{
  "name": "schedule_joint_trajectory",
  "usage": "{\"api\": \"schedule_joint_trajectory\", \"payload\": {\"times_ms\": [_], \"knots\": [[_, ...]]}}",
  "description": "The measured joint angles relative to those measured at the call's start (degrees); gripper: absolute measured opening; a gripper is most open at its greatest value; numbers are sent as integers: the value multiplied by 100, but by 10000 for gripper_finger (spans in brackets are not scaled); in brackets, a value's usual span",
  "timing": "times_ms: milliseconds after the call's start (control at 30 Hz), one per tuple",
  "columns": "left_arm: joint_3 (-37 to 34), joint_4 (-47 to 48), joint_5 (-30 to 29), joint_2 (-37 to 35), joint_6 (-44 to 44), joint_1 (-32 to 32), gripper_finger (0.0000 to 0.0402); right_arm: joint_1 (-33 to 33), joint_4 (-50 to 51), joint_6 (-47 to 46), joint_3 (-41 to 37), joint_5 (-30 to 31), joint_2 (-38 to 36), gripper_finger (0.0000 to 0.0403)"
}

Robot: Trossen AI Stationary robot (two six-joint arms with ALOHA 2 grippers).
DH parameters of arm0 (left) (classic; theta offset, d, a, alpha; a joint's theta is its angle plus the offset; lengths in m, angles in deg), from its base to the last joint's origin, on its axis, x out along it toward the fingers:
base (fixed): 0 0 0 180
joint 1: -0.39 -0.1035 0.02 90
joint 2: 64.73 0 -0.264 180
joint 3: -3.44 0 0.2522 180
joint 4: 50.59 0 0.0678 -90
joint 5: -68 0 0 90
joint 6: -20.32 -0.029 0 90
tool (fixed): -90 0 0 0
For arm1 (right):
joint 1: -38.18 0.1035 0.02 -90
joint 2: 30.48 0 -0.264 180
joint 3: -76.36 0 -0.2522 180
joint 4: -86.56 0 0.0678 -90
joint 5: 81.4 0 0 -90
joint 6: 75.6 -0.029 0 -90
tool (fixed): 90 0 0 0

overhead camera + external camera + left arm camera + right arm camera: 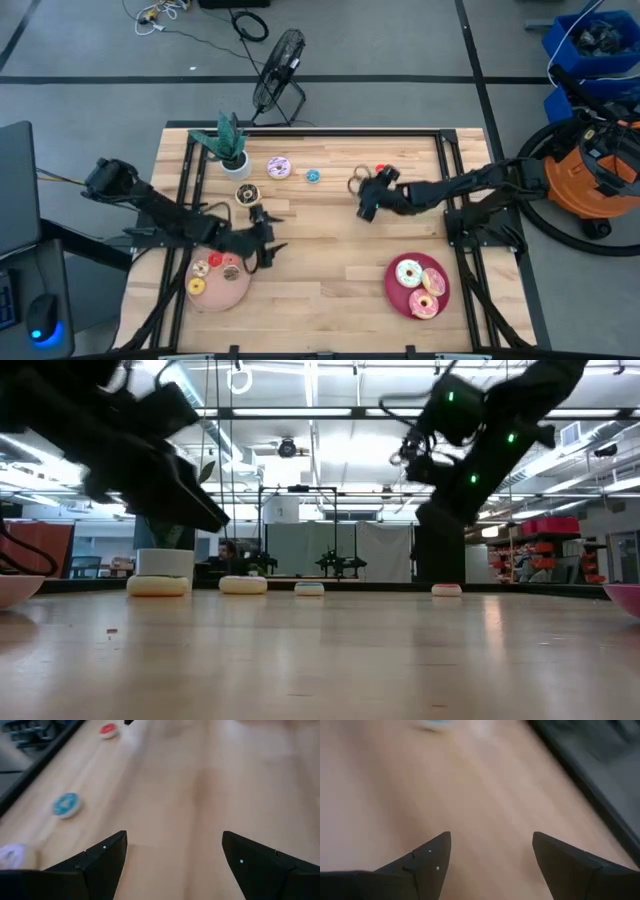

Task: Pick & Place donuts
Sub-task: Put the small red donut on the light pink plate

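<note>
Loose donuts lie on the far part of the table: a purple-iced one [278, 167], a blue one [313, 176], a chocolate one [247, 193], a red one [380, 170]. More sit on the pink plate [207, 296] and the crimson plate [396, 290]. My left gripper [266, 232] hovers open beside the pink plate; its wrist view [174, 837] shows bare wood, with the blue donut [66, 804] and red donut [107, 730] farther off. My right gripper [364, 208] is open over bare wood [491, 836], near the red donut.
A white potted plant [232, 150] stands at the far left, close to the chocolate donut. A loop of the arm's cable hangs by the right gripper. In the low view both arms [150, 450] [480, 440] hang above the table. Bare wood spans the middle and near side.
</note>
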Motion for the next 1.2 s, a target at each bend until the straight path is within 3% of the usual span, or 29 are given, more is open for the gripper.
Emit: {"api": "schedule_joint_trajectory", "payload": {"times_ms": [133,300,433,633,867,1033,1200], "knots": [[-134,-290,29,0,-245,-514,334,-697,-26,-1034,-417,574,-174,290],[-144,-344,29,0,-460,-834,334,-1356,-699,-1531,-902,116,-206,290],[-144,-614,34,0,-749,-898,334,-1731,-971,-1349,-1035,-44,-175,292],[-144,-895,34,0,-999,-898,334,-2075,-1857,-694,-1152,-943,-173,300],[-144,-940,32,0,-999,-898,334,-2406,-1879,-411,-1155,-1093,-43,299],[-144,-998,33,0,-1003,-898,334,-2368,-2050,-206,-1155,-1349,372,299],[-144,-1012,32,0,-999,-898,334,-2305,-2184,-239,-1146,-1226,687,293]]}}
